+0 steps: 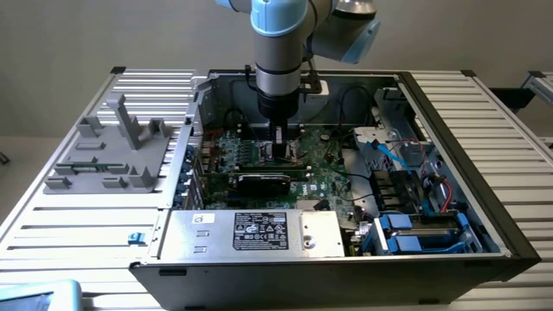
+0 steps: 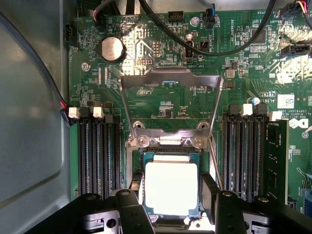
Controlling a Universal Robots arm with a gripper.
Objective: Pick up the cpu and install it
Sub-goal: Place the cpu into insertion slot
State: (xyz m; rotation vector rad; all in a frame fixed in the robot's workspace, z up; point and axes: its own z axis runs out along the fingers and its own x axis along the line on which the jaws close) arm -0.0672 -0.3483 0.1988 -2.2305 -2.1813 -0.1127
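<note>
gripper (image 2: pixel 174 195) fingers (image 2: pixel 210 190) are pinching the cpu (image 2: pixel 171 187) by two opposite edges, one dark finger pressing against each side of its silvery top. the cpu is lying flat inside the black-framed socket (image 2: pixel 170 152) on the green motherboard (image 2: pixel 165 105), its thin darker rim showing around the metal. the socket's metal load plate (image 2: pixel 170 80) is standing swung open, beyond the chip. rows of black memory slots (image 2: pixel 97 151) are flanking the socket on both sides, and a round coin battery (image 2: pixel 111 48) is sitting farther off on the board. in the exterior view the arm (image 1: pixel 278 58) is reaching straight down into the open computer case (image 1: pixel 449 129), the gripper (image 1: pixel 282 152) hanging low over the middle of the motherboard (image 1: pixel 324 172). a silver box with a black label (image 1: pixel 250 232) is filling the near side of the case. the case is resting on a slatted tabletop (image 1: pixel 78 220), with a grey fixture (image 1: pixel 112 152) lying beside it on the exterior view's left.
</note>
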